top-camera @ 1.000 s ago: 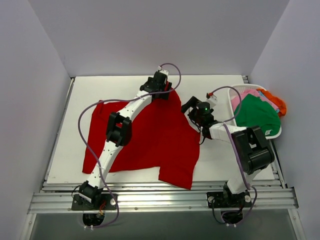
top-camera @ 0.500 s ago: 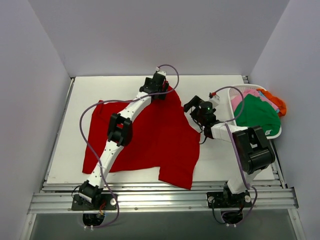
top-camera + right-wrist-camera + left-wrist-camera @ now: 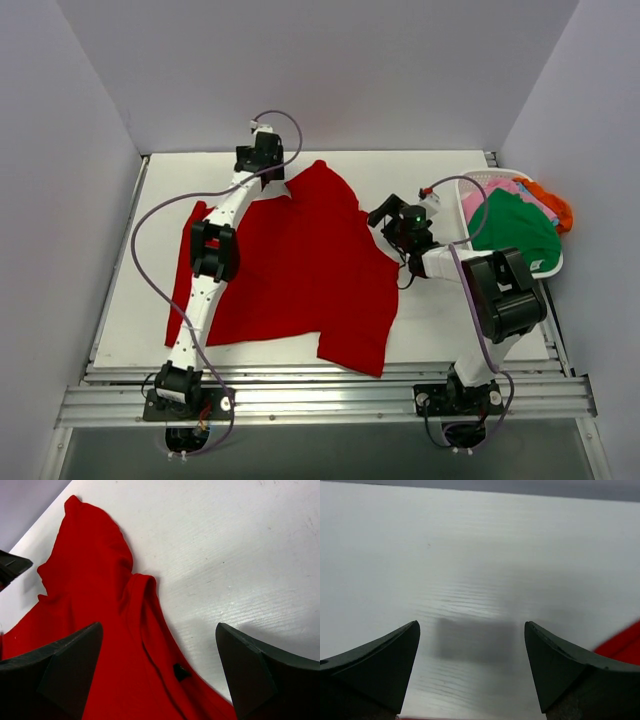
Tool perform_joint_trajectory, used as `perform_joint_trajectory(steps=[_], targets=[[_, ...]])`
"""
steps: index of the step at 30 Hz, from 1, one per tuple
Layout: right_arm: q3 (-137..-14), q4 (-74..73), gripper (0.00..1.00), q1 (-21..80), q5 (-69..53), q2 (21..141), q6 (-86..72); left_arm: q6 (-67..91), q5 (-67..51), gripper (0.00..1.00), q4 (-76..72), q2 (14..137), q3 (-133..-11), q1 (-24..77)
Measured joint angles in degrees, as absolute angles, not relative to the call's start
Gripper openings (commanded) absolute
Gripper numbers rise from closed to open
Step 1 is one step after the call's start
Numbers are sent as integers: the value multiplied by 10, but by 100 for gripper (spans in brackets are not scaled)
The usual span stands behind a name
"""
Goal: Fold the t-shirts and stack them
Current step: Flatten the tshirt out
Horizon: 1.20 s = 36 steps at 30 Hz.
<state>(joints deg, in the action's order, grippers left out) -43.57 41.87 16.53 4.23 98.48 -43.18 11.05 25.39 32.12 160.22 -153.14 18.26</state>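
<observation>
The white table (image 3: 165, 185) was taken up for the most part by the red shirt (image 3: 300, 260), which was spread across its middle, not yet folded. Its far corner was rumpled into a peak, and its near right part appeared to reach past the table's front edge. At the far right a white basket (image 3: 552, 262) was seen, with a green shirt (image 3: 515, 228), a pink shirt (image 3: 510, 187) and an orange shirt (image 3: 555, 205) heaped in it.

The left gripper (image 3: 262, 152) was held over bare table just beyond the red shirt's far left edge. Its fingers (image 3: 380, 660) were spread wide and nothing was gripped. Only a sliver of red was caught at the side of its wrist view.

The right gripper (image 3: 383, 213) was poised at the shirt's right edge, and its fingers (image 3: 250, 675) were likewise parted wide and empty. Below it a doubled-over edge of cloth with a small dark tag (image 3: 181, 671) was visible.

Some risks could be judged from this. Were the left gripper lowered where it hung, only table would be pinched. At the doubled edge a single layer might be caught, so that the fold would be skewed. By a hard pull the overhanging part could be dragged off the table.
</observation>
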Motion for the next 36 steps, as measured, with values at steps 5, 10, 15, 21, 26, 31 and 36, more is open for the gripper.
perform_joint_trajectory(steps=[5, 10, 15, 21, 26, 31, 36], targets=[[-436, 423, 91, 165, 40, 996, -432, 128, 256, 94, 316, 1602, -1531, 156], [-440, 422, 91, 165, 34, 1006, -431, 147, 257, 94, 293, 1521, -1390, 160], [-515, 415, 91, 165, 26, 1065, -429, 178, 253, 94, 271, 1350, -1187, 175], [-635, 419, 90, 157, 1, 1178, -429, 209, 244, 94, 202, 1151, -996, 178], [-703, 459, 87, 152, -33, 1249, -446, 222, 239, 94, 175, 1085, -901, 178], [-753, 487, 67, 154, -54, 1300, -461, 232, 225, 94, 174, 1089, -868, 179], [-814, 503, 63, 161, -73, 1349, -466, 239, 220, 94, 167, 1090, -868, 185]])
